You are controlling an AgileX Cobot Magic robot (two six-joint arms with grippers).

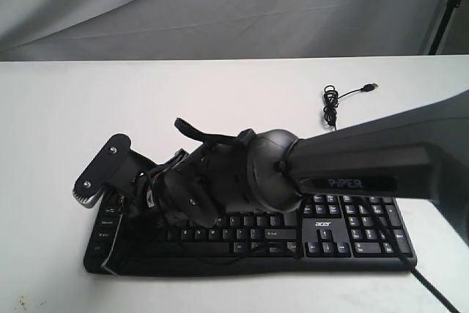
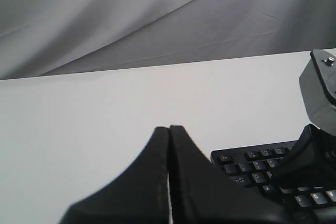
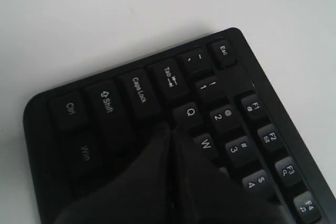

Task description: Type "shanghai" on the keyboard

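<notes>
The black keyboard (image 1: 330, 229) lies near the table's front edge, its left half hidden under my right arm (image 1: 366, 159), which reaches across to that end. In the right wrist view my right gripper (image 3: 171, 127) is shut, empty, with its tips down on the keyboard (image 3: 142, 90) just below the Q key (image 3: 190, 113), beside Caps Lock (image 3: 139, 90). Whether it presses a key I cannot tell. My left gripper (image 2: 169, 129) is shut on nothing, held over bare table to the left of the keyboard's Esc corner (image 2: 226, 158).
The keyboard's thin cable (image 1: 331, 106) lies coiled on the white table (image 1: 220, 93) behind it, ending in a loose USB plug (image 1: 372, 87). The grey camera mount (image 1: 102, 170) of the right wrist juts out over the keyboard's left end. Grey cloth hangs behind the table.
</notes>
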